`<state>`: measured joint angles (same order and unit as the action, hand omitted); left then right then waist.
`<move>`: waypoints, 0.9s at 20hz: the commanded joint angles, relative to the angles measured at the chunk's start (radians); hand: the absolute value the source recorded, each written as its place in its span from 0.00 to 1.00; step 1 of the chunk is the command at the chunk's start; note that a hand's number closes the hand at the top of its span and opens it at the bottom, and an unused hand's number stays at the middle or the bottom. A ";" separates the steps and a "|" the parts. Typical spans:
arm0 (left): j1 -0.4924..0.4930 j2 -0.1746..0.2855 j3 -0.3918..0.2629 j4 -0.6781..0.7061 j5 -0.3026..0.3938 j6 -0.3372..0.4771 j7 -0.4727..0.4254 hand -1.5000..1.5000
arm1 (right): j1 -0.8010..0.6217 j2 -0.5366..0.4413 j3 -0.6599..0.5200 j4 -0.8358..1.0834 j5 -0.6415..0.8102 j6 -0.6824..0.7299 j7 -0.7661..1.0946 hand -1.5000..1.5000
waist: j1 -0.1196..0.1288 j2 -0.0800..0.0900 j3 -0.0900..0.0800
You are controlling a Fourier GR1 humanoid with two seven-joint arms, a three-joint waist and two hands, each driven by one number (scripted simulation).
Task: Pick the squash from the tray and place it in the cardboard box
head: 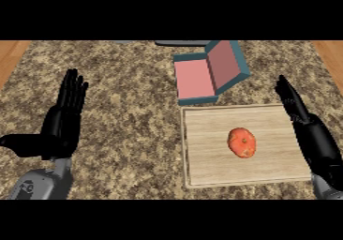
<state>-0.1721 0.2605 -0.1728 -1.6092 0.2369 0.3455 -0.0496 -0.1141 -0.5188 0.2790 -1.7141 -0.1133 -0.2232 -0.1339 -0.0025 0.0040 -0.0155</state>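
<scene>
Fingers (72, 91) of the black left hand (60, 129) are held straight and side by side, pointing up the view, with the thumb stuck out to the left; nothing is held. This hand is seen at the left, over the speckled brown stone counter (133, 108), well apart from everything else. Fingers (288, 97) of the black right hand (311, 133) are likewise held straight and pressed together, seen edge-on, with nothing gripped. That hand is placed along the right edge of the flat pale wooden tray (209, 159). A rounded orange-red squash (242, 142) is laid near the tray's middle, untouched by either hand. Just beyond the tray's far edge, an open teal box with a pink inside (205, 75) is set on the counter.
</scene>
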 commanded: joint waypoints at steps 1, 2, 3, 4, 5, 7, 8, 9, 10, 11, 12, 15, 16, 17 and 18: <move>-0.003 -0.019 0.003 0.008 -0.004 -0.002 0.024 0.50 | 0.020 -0.034 -0.142 0.033 -0.116 0.074 -0.017 1.00 | -0.002 -0.004 0.016; 0.033 0.018 0.040 -0.008 0.032 -0.025 0.025 0.50 | 0.029 0.006 -0.190 0.129 -0.159 0.044 -0.073 1.00 | 0.005 -0.002 0.017; 0.052 -0.002 0.023 0.016 0.023 -0.013 0.016 0.50 | 0.055 0.004 -0.249 0.153 -0.239 0.068 -0.081 1.00 | -0.002 0.000 0.018; 0.039 0.029 0.042 0.002 0.042 -0.025 0.065 0.50 | 0.021 0.000 -0.322 0.190 -0.300 0.065 -0.045 1.00 | 0.002 0.001 0.019; 0.045 0.036 0.047 0.026 0.034 -0.014 0.080 0.50 | 0.069 0.018 -0.361 0.238 -0.339 0.077 -0.100 1.00 | -0.010 0.004 0.022; 0.047 0.017 0.025 0.021 0.044 -0.023 0.083 0.50 | 0.123 -0.269 -0.214 0.283 0.066 0.064 -0.058 1.00 | 0.005 0.031 0.005; 0.080 0.029 0.023 0.001 0.067 -0.047 0.119 0.50 | 0.125 -0.131 -0.307 0.417 -0.101 0.036 -0.053 1.00 | 0.021 0.009 0.019; 0.066 0.019 0.015 0.015 0.069 -0.046 0.135 0.50 | 0.091 -0.062 -0.346 0.490 -0.169 0.028 -0.075 1.00 | 0.020 0.008 0.019; 0.096 0.034 0.029 -0.026 0.073 -0.039 0.154 0.50 | 0.069 -0.058 -0.393 0.555 -0.187 0.059 -0.180 0.00 | 0.024 0.002 0.020; 0.064 0.057 0.040 -0.054 0.086 -0.053 0.205 0.50 | 0.020 -0.047 -0.385 0.636 -0.142 0.074 -0.276 0.00 | 0.025 0.001 0.019; 0.060 0.077 0.086 0.009 0.105 -0.096 0.156 0.50 | 0.011 -0.039 -0.382 0.668 -0.109 0.075 -0.362 0.00 | 0.019 0.002 0.018; 0.094 0.020 0.036 -0.043 0.059 -0.039 0.175 0.50 | 0.030 -0.106 -0.353 0.631 -0.075 0.196 -0.435 0.00 | 0.009 -0.004 0.017; 0.043 0.013 0.029 -0.014 0.041 -0.019 0.186 0.50 | -0.014 -0.189 -0.357 0.616 -0.074 0.245 -0.378 0.00 | 0.007 -0.003 0.016; 0.081 0.060 0.060 -0.048 0.073 -0.071 0.198 0.50 | -0.035 -0.197 -0.339 0.623 -0.046 0.243 -0.348 0.00 | 0.014 -0.004 0.016; 0.060 0.031 0.025 -0.057 0.046 -0.031 0.223 0.50 | -0.002 -0.236 -0.310 0.601 -0.011 0.260 -0.331 0.00 | 0.008 -0.005 0.016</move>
<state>-0.1097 0.2980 -0.1299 -1.6338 0.2990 0.2981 0.1308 -0.1105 -0.6640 -0.0619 -1.1199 -0.1881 -0.0354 -0.4672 0.0088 0.0028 0.0012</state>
